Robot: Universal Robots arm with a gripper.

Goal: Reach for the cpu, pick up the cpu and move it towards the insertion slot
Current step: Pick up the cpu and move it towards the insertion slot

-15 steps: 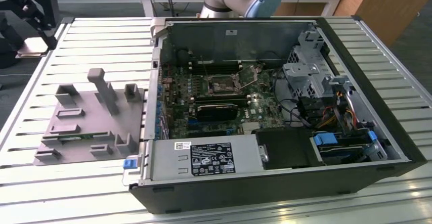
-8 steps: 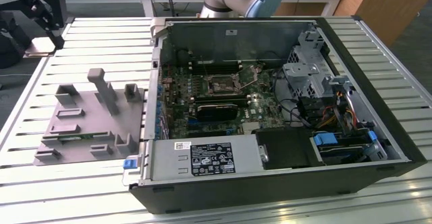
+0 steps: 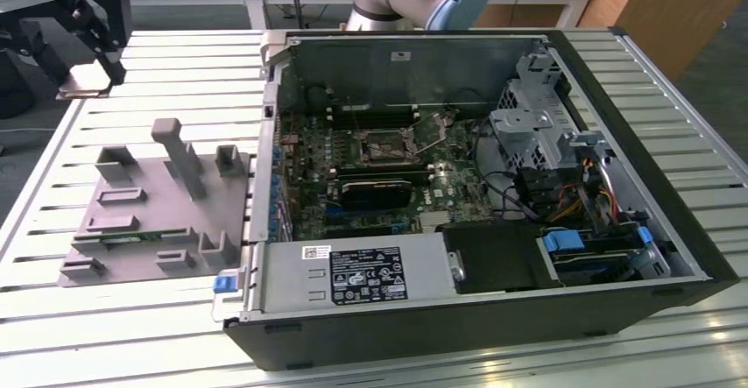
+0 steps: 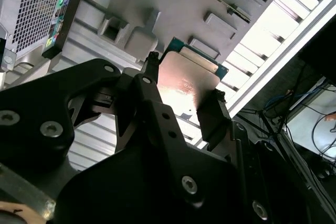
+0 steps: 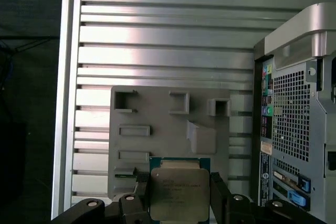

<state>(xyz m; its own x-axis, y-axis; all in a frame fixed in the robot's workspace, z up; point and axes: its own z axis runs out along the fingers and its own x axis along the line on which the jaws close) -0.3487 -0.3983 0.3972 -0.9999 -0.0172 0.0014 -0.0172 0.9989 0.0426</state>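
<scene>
The cpu (image 5: 176, 195) is a small square chip with a silvery top and a green edge. My gripper (image 5: 179, 203) is shut on it, one black finger (image 5: 140, 192) on each side. In the second wrist view the cpu (image 4: 189, 80) sits flat between the fingers (image 4: 212, 109). In the exterior view the gripper (image 3: 91, 71) hangs at the far left, high above the table's corner, with the cpu (image 3: 82, 82) at its tip. The insertion slot (image 3: 384, 149), a metal-framed socket with a dark centre, lies on the green board inside the open computer case, well to the exterior view's right of the gripper.
The grey plastic fixture (image 3: 152, 204) with upright posts lies on the slatted table (image 3: 175, 51) below the gripper, and a green memory stick (image 3: 131, 238) rests in it. The open case (image 3: 491, 186) has tall walls, a drive cage (image 3: 532, 134) and cables.
</scene>
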